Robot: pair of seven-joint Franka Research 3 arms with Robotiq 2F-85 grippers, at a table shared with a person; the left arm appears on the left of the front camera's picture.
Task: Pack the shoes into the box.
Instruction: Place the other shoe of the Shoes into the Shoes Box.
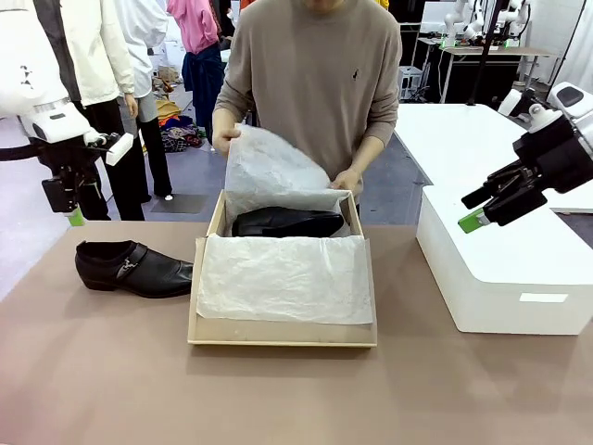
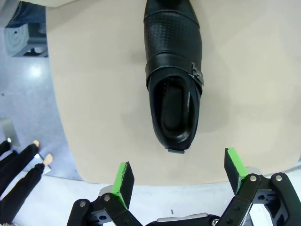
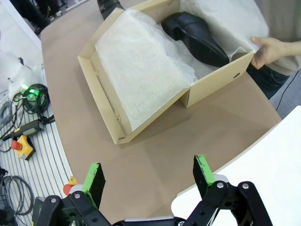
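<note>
The brown cardboard box [image 1: 219, 215] stands open mid-table, its flap lid lying flat toward me under white tissue paper [image 1: 283, 278]. One black shoe [image 1: 287, 222] lies inside at the far end, where a person's hands hold up more tissue. The other shoe [image 1: 134, 267] rests on the table left of the box. My left gripper [image 1: 69, 209] hangs open above the table's left edge, behind that shoe's [image 2: 174, 80] heel, its fingers [image 2: 123, 181] wide apart. My right gripper [image 1: 477, 211] floats open over the right side, facing the box [image 3: 216, 80] and the packed shoe [image 3: 197, 35].
A large white box [image 1: 500, 269] stands on the table's right side, under my right gripper. The person's hand [image 3: 265, 49] grips the brown box's far corner. Cables and a red stop button [image 3: 21, 143] lie off the table's edge. Clothed mannequins stand in the background.
</note>
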